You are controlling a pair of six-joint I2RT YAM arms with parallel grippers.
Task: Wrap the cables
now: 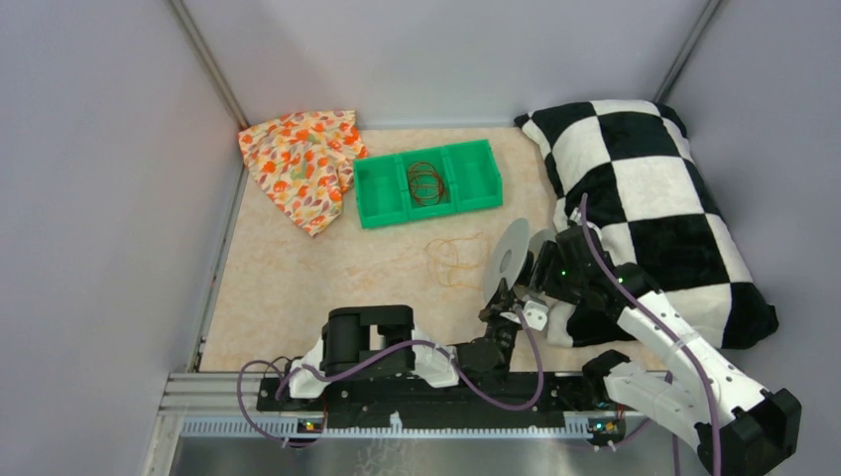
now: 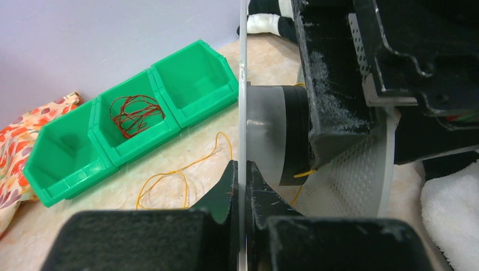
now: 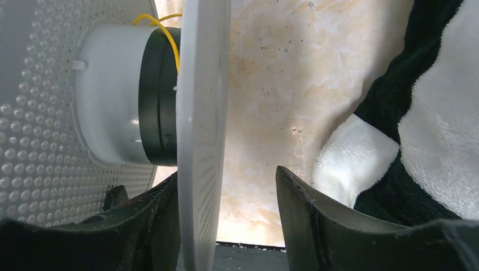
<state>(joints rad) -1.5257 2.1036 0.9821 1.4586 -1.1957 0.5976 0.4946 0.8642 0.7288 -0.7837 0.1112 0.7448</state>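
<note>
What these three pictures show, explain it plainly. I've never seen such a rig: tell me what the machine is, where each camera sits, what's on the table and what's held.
These are two robot arms bolted at the near edge of the table, each ending in a two-finger gripper. One picture looks down from above and behind; the other two come from cameras on the wrists. On the table lie a green three-bin tray with a coil of dark red wire in its middle bin, a flowered cloth, a checkered cushion and loose loops of thin yellow cable. The left gripper is shut on the rim of a grey spool. The right gripper is open, its fingers either side of one of the spool's discs. A strand of it reaches the hub.
</note>
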